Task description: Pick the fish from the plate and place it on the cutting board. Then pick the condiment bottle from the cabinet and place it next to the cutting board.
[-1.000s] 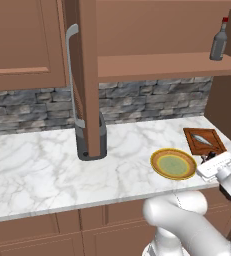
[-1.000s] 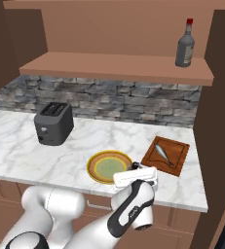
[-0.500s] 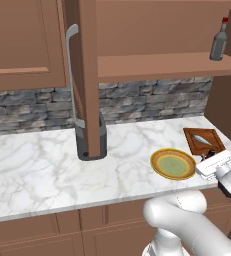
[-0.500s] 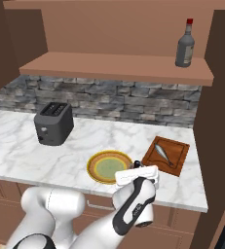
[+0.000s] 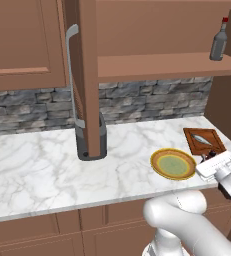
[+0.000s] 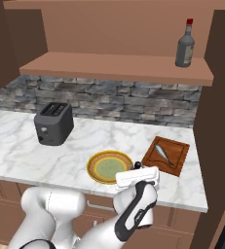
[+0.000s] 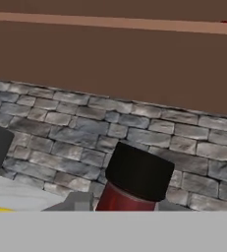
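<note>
The fish (image 5: 203, 138) (image 6: 162, 153) lies on the cutting board (image 5: 193, 134) (image 6: 179, 158) at the counter's right end. The plate (image 5: 173, 163) (image 6: 109, 167) beside the board is bare. In the hand view my gripper (image 7: 122, 206) is shut on the condiment bottle (image 7: 134, 184), whose black cap and dark-red neck rise between the finger tips. My hand (image 5: 217, 165) (image 6: 136, 176) hangs low at the counter's front edge, between the plate and the board. The cabinet (image 5: 152, 65) above has its door (image 5: 84, 75) swung open.
A tall grey bottle with a red cap (image 5: 218, 40) (image 6: 184, 46) stands on the shelf's right end. A dark toaster (image 6: 53, 124) sits on the counter to the left, half hidden behind the open door in the left base view. A stone backsplash lines the back.
My hand has edged slightly away from the plate, still shut on the bottle. Fish, board and plate have not moved.
</note>
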Robot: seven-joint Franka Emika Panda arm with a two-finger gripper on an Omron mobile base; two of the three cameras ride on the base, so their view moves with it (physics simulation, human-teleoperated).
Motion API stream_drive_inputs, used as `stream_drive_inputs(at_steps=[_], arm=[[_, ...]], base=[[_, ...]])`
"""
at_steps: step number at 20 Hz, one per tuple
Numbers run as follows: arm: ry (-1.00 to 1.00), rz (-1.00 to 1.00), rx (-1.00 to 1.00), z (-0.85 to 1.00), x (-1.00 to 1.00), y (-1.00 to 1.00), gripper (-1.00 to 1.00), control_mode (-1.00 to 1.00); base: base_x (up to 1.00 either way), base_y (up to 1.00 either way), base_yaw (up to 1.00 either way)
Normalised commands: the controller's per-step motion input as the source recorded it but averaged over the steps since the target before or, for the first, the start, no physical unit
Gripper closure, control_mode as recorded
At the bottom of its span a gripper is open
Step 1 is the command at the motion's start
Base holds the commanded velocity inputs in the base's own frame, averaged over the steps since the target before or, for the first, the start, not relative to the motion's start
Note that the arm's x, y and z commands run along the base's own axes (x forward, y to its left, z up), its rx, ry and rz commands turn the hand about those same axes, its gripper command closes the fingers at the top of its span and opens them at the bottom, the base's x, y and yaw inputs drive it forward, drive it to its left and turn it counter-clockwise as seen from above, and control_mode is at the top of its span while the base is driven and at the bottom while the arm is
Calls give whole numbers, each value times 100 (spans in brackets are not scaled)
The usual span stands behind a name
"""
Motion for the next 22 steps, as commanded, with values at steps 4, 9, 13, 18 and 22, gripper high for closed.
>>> stream_drive_inputs(at_steps=[4, 9, 13, 18, 22], arm=[[-6, 0, -3, -34, 0, 7, 100, -100], [-2, 0, -4, -38, 0, 13, 100, -100], [0, 0, -4, -29, 1, 17, 100, -100], [0, 0, -2, -21, 5, 11, 100, -100], [0, 0, 0, -11, 10, 1, 100, -100]], base=[[0, 0, 0], [0, 0, 0], [0, 0, 0], [0, 0, 0], [0, 0, 0]])
